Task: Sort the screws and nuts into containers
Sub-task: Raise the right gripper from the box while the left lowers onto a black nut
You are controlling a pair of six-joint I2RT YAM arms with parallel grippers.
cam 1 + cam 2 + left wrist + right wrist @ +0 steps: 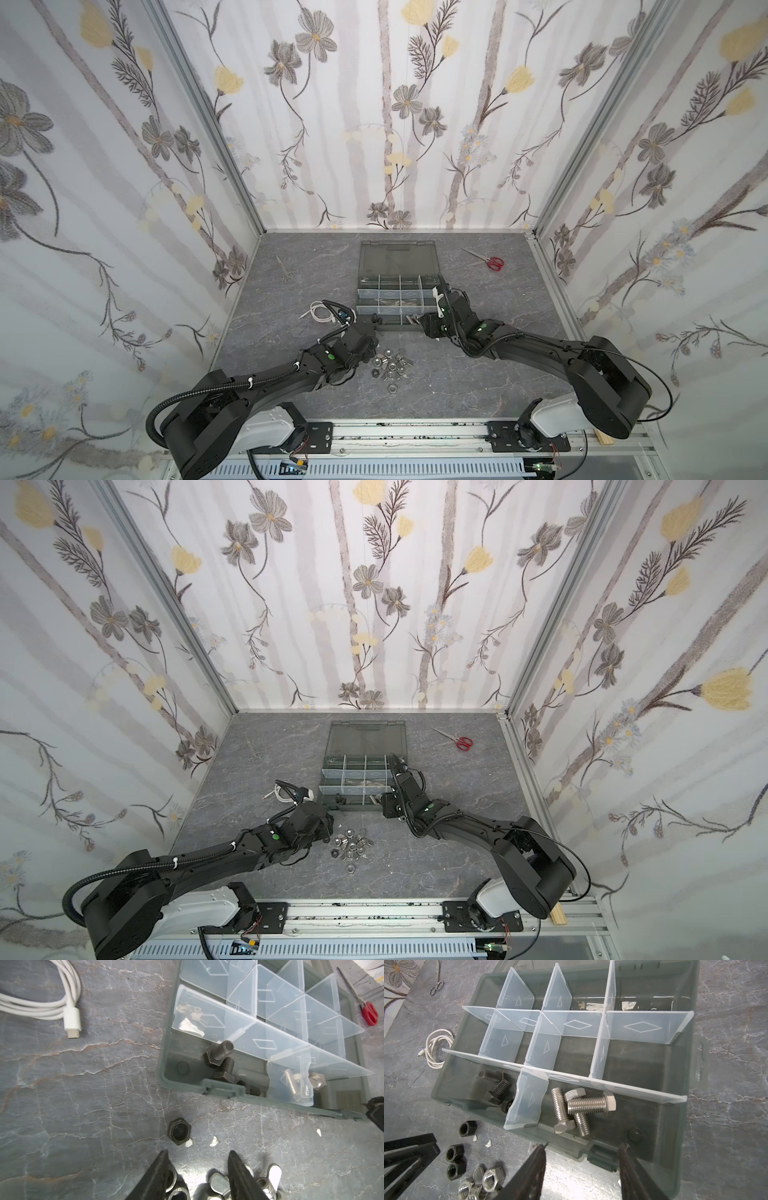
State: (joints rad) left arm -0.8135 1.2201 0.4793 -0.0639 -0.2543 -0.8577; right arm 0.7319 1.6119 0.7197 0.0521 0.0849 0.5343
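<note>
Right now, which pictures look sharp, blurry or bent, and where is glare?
In both top views the wide lens splays the corner posts outward; in the left wrist view the left fingers are blurred and a wing nut blows out white; in the right wrist view the silver screws are crisp, with glare on the case's far wall.

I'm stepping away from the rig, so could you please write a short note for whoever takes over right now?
Left gripper: open, empty, at the nuts piled on the table before the organizer case.
Right gripper: open, empty, at the case's near edge.
Done: black screws in one near compartment, silver screws in the next.
Left to do: sort the nuts, silver and black, loose on the table.
</note>
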